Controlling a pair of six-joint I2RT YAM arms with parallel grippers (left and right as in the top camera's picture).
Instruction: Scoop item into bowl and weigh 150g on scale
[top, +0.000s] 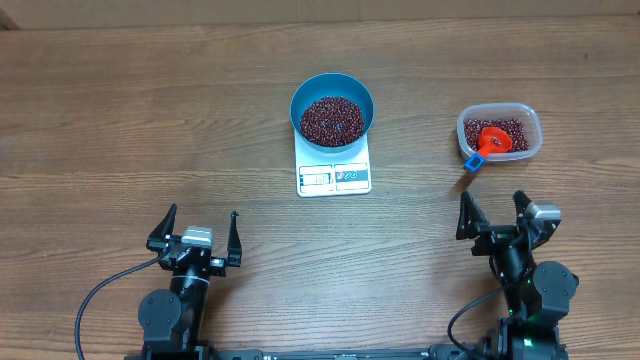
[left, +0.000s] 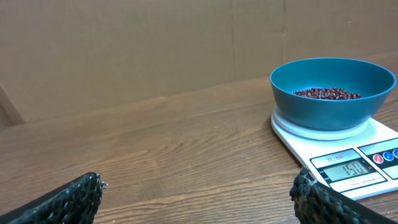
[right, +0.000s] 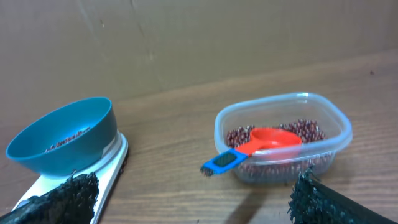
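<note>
While the bowl (top: 365, 100) of beans (top: 332, 118) sits on the scale (top: 334, 178), left gripper (top: 203, 215) and right gripper (top: 492, 200) hang short of it, jaws apart; hazard: bumping the scale shifts its reading.

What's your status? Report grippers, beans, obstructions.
Left gripper, right gripper open, empty. Beans in bowl on scale, display reads 150. Scoop in tub. Nothing blocking.

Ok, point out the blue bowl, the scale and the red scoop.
blue bowl (left: 333, 106), left wrist view, on its outer wall.
scale (left: 346, 168), left wrist view, on its display window.
red scoop (right: 272, 138), right wrist view, on its red cup.
</note>
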